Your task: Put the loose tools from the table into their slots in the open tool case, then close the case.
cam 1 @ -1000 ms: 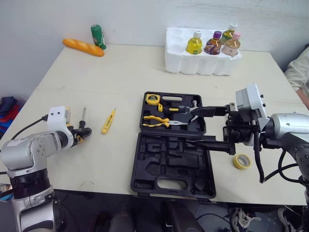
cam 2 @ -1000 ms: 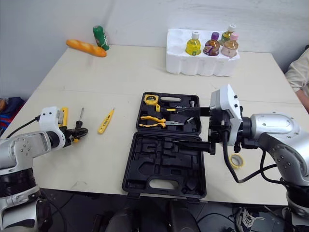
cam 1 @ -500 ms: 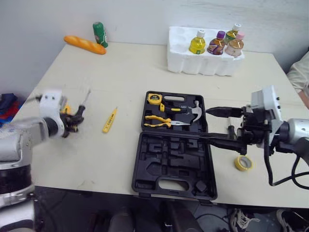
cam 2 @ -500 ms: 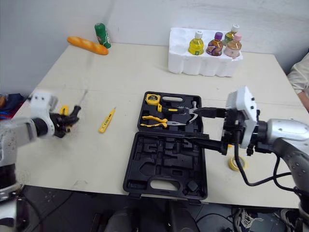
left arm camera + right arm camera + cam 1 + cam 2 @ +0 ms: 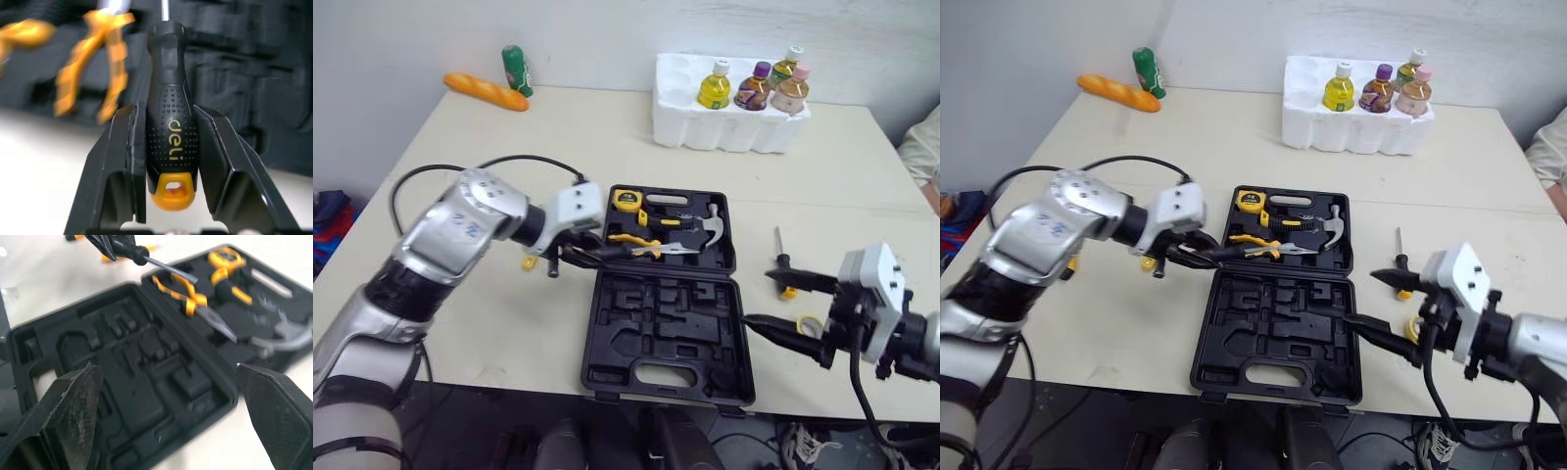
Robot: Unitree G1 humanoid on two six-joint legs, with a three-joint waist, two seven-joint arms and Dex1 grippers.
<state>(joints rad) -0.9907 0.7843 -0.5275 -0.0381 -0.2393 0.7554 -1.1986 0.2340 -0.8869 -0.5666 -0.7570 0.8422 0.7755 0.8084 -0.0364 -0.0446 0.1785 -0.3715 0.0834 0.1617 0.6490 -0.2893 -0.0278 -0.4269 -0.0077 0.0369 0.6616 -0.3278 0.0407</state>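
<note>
Beige table [image 5: 607,137] against a white wall, with the open black tool case [image 5: 666,338] lying flat near its front edge. The far half of the case holds a yellow tape measure [image 5: 625,201], yellow-handled pliers [image 5: 631,241] and a hammer [image 5: 700,227]. The near half shows bare moulded slots.

The left gripper [image 5: 166,115] is clamped on a screwdriver [image 5: 170,98] at the case's left edge. Its handle is black and dimpled, with an orange end cap that has a hole through it. The left wrist view gives the brand along the handle, "deli" in yellow letters, which cannot be read from the head views. From the right wrist view the bare shaft reaches over the case rim, close to the pliers' handles.

The right gripper [image 5: 760,299] hangs at the case's right side with its fingers spread wide and nothing between them. A second screwdriver [image 5: 780,257] lies on the table just beyond it, and a yellow tape roll [image 5: 1413,328] sits partly hidden behind it.
</note>
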